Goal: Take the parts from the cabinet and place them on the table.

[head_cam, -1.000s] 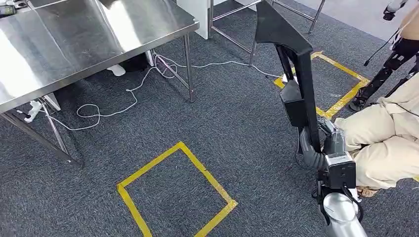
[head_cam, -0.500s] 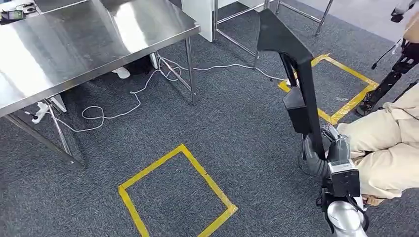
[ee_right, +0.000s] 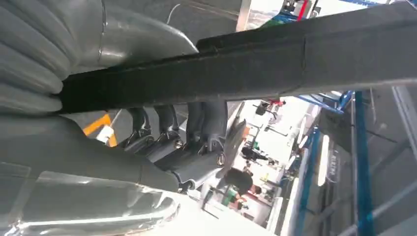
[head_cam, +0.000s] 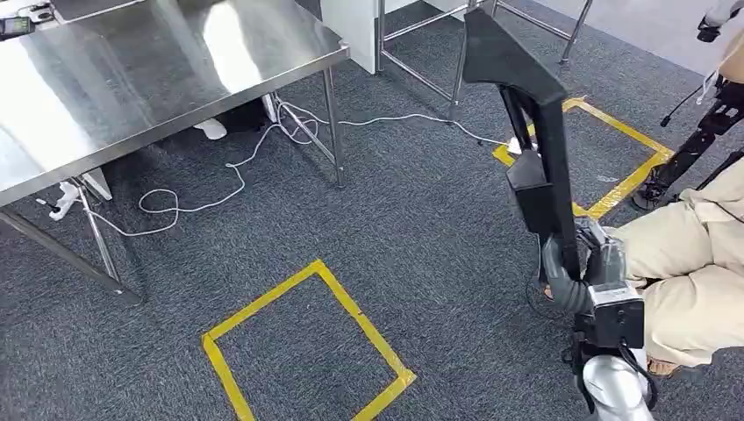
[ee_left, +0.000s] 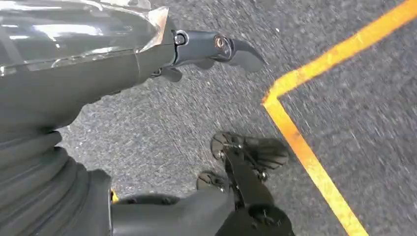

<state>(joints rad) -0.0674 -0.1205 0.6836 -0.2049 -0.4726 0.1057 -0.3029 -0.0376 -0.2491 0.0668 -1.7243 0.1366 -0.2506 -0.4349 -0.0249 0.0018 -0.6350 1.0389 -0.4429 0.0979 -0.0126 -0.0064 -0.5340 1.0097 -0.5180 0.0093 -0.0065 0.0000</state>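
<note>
black part (head_cam: 532,114), long and angled, stands up from my right hand (head_cam: 590,263), whose fingers (ee_right: 196,132) wrap its lower end, above the grey carpet (head_cam: 421,219). my left hand (ee_left: 216,46) hangs over the carpet beside a yellow tape line (ee_left: 305,147), fingers apart, holding nothing. steel table (head_cam: 132,79) sits well off to the left. a person's beige trouser legs are just beside my right arm.

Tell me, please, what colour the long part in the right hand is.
Black part, clearest in the head view.
</note>
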